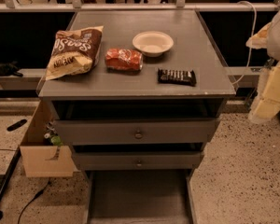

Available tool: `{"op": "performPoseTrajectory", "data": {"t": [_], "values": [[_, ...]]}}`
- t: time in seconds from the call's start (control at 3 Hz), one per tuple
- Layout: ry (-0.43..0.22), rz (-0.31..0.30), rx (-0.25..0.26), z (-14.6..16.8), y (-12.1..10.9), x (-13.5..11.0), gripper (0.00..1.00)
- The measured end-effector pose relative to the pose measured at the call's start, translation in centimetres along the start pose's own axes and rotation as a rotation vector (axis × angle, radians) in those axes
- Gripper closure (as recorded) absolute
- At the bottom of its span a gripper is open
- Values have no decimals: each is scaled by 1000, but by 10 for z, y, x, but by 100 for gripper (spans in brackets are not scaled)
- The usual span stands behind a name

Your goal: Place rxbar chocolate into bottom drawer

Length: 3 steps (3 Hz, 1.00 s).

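Observation:
The rxbar chocolate (pixel 177 76), a small dark bar with pale lettering, lies flat on the grey cabinet top (pixel 130 85) near its front right. The bottom drawer (pixel 139 197) is pulled out below the two upper drawers, and its plain grey floor is bare. My gripper (pixel 258 38) is at the right edge of the view, beside the cabinet's right side, up well above top height. It is well to the right of the bar and holds nothing that I can see.
A large brown-and-cream chip bag (pixel 75 52) lies at the top's left, an orange-red drink can in the middle and a white bowl (pixel 152 42) behind it. The two upper drawers (pixel 138 134) stand slightly open. A cardboard box (pixel 42 150) sits left of the cabinet.

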<state>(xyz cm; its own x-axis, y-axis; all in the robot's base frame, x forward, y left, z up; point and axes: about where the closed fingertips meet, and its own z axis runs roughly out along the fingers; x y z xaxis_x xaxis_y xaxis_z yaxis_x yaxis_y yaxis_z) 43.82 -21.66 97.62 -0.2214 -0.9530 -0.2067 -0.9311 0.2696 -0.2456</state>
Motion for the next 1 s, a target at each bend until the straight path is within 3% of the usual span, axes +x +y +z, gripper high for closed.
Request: {"op": "performPoseTrajectory", "data": {"t": [0.33,0.67,1.0], "values": [[0,0,1,0,0,0,0],[45,-44,20,5,-35,-7,0],[64,-34,23,18,-81,-19,0]]}}
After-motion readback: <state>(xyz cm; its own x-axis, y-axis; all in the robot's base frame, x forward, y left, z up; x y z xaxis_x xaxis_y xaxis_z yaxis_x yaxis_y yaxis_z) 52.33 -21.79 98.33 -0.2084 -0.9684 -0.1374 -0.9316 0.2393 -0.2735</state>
